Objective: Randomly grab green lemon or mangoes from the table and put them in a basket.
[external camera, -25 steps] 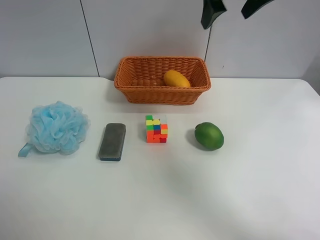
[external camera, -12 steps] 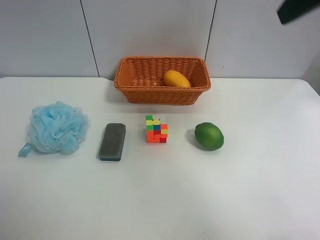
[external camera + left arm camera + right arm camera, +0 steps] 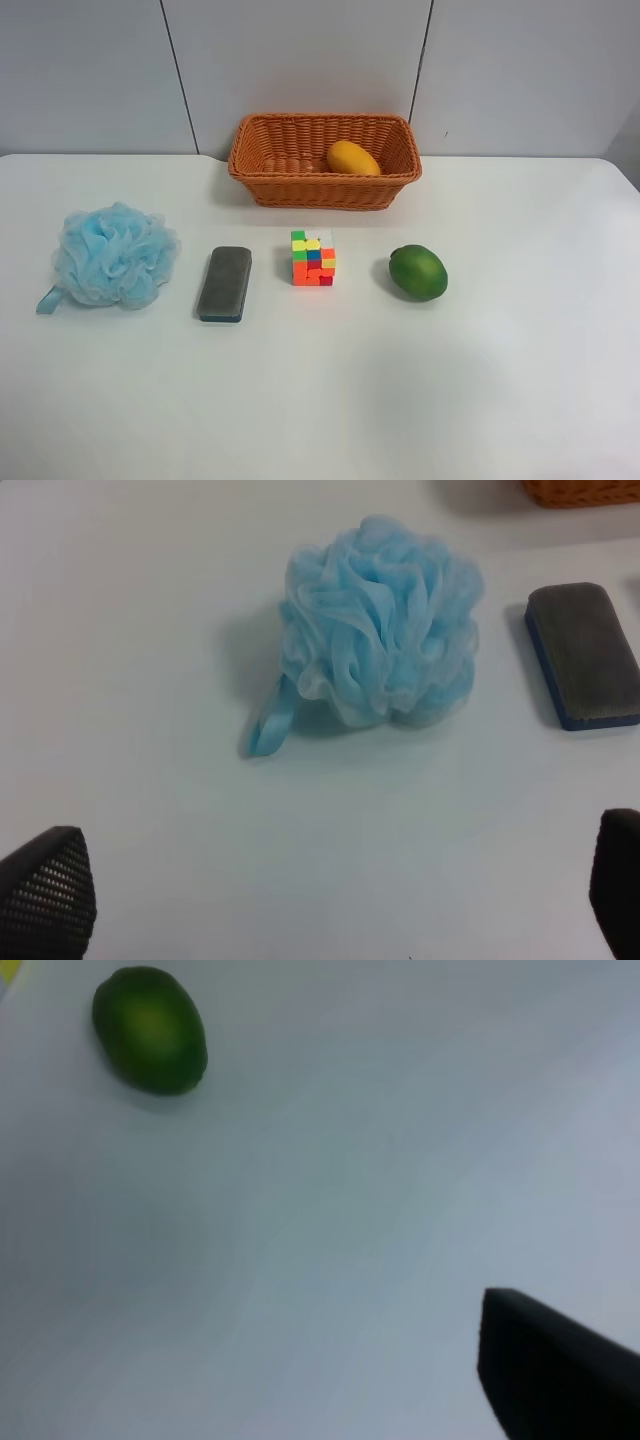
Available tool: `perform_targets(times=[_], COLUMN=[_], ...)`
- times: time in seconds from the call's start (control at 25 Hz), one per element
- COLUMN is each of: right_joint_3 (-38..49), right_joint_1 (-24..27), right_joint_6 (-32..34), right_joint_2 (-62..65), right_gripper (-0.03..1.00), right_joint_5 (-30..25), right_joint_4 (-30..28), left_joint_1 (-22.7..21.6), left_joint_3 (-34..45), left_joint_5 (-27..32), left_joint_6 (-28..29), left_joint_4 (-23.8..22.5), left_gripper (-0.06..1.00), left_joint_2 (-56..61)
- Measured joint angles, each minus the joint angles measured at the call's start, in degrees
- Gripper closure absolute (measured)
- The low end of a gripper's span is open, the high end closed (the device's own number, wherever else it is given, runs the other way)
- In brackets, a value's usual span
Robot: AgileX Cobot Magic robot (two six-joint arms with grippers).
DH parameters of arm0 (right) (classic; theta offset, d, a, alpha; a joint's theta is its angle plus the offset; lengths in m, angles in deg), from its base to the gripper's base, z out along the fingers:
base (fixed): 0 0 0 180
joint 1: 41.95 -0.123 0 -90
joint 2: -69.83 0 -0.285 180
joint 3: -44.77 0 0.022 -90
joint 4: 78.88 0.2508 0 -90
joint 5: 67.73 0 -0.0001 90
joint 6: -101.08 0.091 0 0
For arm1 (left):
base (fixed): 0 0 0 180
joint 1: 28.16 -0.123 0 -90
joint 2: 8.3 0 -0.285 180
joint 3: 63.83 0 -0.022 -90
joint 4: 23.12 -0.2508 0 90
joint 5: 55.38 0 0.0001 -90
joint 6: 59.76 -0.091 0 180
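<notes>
The left arm's fingers (image 3: 45,885) stand wide apart, empty above the worktop (image 3: 320,400), facing a blue bath pouf (image 3: 380,625) and a dark eraser block (image 3: 583,652). Only one right finger (image 3: 555,1365) shows, so I cannot tell its spread. The green lemon (image 3: 418,271) lies beside a colour cube (image 3: 313,258). Farther back, the mango (image 3: 353,158) rests inside the basket (image 3: 270,185). No writing is legible.

The exterior high camera looks down from the near side of the desk (image 3: 320,400) toward the back wall, taking in the whole layout. The right wrist camera looks down closely on the green lemon (image 3: 150,1030), shared with the high view (image 3: 418,271). The left wrist camera looks obliquely at the blue bath pouf (image 3: 380,625) and grey eraser (image 3: 583,652), both also in the high view.
</notes>
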Motion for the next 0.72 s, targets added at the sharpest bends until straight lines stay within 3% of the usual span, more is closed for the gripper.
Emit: perform_targets(times=[0.24,0.72], right_joint_3=[9.48,10.5], right_joint_1=[-0.11,-0.18], right_joint_6=[1.03,2.7], right_joint_2=[11.39,13.81], right_gripper=[-0.02,-0.02], right_joint_5=[3.6,5.65], right_joint_4=[0.0,0.0], left_joint_1=[0.0,0.0], left_joint_3=[0.0,0.0], left_joint_5=[0.0,0.0], left_joint_6=[0.0,0.0], left_joint_4=[0.0,0.0], left_gripper=[-0.05,-0.05], left_joint_2=[0.0,0.0])
